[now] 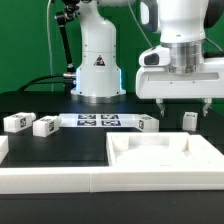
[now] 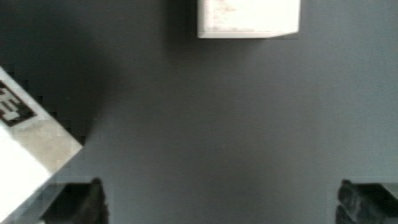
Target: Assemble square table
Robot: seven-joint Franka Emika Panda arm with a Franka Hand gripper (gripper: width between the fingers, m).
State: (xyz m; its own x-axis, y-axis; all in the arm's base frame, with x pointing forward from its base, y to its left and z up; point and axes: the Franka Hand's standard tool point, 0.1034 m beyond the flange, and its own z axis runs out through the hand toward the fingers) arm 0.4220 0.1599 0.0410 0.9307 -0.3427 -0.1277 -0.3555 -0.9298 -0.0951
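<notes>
The pincer (image 1: 185,107) hangs released, nothing between its fingers (image 2: 71,200); one short white leg (image 1: 189,121) stands on the black table (image 1: 60,142) at its 6 o'clock, untouched. The square slab (image 1: 160,152) lies toward 7 o'clock, three other legs (image 1: 46,125) toward 9. The wrist view cuts that leg (image 2: 246,18) off, and a tagged white piece (image 2: 45,135) there is too partial to name.

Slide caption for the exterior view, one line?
Open gripper hovers near a loose leg behind the square tabletop; other legs lie beside the marker board.
</notes>
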